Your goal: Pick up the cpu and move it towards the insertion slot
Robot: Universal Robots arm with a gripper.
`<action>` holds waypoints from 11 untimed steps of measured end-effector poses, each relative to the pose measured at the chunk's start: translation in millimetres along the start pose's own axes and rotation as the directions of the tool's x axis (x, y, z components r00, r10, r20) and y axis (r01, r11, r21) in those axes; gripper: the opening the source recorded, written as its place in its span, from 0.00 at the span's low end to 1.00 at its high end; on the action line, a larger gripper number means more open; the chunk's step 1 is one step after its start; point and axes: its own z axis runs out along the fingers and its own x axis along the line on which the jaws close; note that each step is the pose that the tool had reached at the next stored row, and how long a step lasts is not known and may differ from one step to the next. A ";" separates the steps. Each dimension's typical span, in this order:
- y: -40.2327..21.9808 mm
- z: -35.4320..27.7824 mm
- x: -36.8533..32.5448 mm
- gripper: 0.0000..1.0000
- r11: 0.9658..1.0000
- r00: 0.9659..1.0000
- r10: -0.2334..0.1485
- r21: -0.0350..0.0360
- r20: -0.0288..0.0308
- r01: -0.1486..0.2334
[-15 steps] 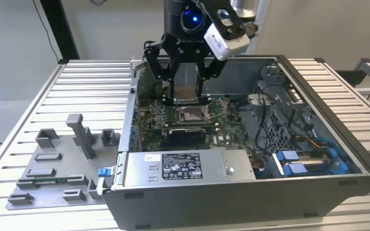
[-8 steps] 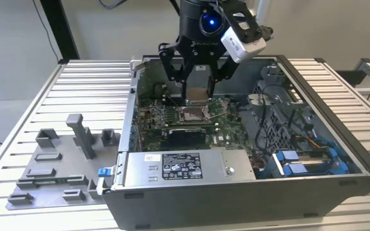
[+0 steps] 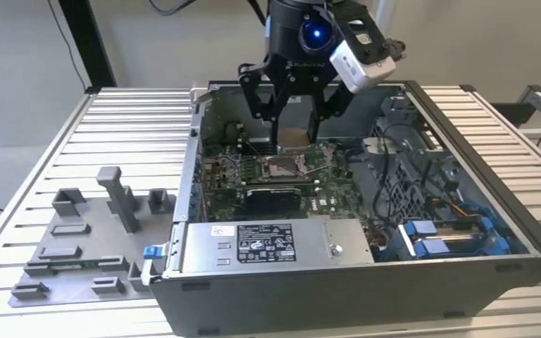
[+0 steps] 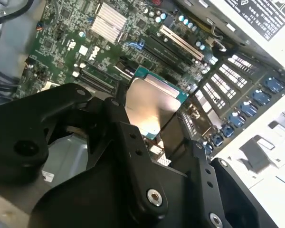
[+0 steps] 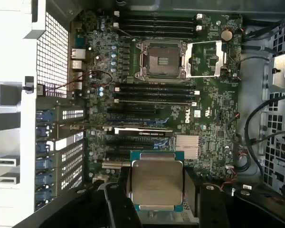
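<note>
Here the fingers grip the cpu; the first wrist and exterior views show the insertion slot open.

The gripper hangs inside the open computer case, over the circuit board. The cpu sits between its fingers (clamped on opposite edges), clear of the board. The insertion slot lies below and just beside the gripper, lid plate swung aside. The fixture blocks stand well apart, outside the case.
</note>
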 end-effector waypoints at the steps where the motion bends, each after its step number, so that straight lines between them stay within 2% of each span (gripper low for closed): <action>1: 1.0 0.1 -0.1 0.00 1.000 1.000 0.000 0.000 0.000 0.000; 6: 17.4 2.4 -1.7 0.00 1.000 1.000 0.000 0.000 0.000 0.000; 11: 34.6 5.0 -6.3 0.00 1.000 1.000 0.000 0.000 0.000 0.000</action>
